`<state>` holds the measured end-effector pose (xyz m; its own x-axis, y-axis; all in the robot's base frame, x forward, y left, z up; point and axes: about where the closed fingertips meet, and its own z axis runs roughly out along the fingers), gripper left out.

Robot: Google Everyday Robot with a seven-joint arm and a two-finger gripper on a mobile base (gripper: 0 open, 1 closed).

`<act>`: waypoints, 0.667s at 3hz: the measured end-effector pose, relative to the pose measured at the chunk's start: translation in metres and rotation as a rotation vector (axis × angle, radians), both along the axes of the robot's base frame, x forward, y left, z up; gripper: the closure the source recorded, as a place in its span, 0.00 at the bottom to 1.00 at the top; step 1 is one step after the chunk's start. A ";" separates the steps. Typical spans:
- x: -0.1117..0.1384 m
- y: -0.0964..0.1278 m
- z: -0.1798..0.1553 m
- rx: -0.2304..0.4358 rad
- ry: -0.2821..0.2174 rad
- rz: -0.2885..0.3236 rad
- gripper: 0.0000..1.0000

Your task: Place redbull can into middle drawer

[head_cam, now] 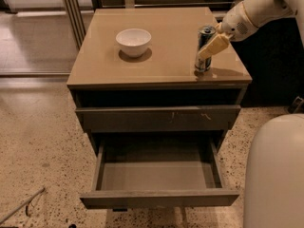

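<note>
The redbull can (203, 36) is slim, blue and silver, and is upright just over the right side of the cabinet top (161, 56). My gripper (209, 50) comes in from the upper right on a white arm (251, 13), right at the can, with a pale part of it lying across the can's front. The can's base is just off the top. The middle drawer (159, 198) is pulled out below, wide and shallow, with a flat bare inside.
A white bowl (133, 41) sits on the cabinet top to the left of the can. A shut drawer front (156, 118) with small pale scratches is above the open drawer. A large white robot body (275, 175) fills the lower right. Speckled floor (38, 151) lies to the left.
</note>
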<state>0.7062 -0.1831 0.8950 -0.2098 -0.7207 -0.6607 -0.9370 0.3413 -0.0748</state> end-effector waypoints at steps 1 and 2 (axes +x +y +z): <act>-0.036 0.006 0.023 0.034 0.008 0.071 1.00; -0.083 0.001 0.047 0.033 0.003 0.098 1.00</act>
<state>0.6233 -0.1820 0.9421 -0.1414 -0.7158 -0.6838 -0.9660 0.2507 -0.0626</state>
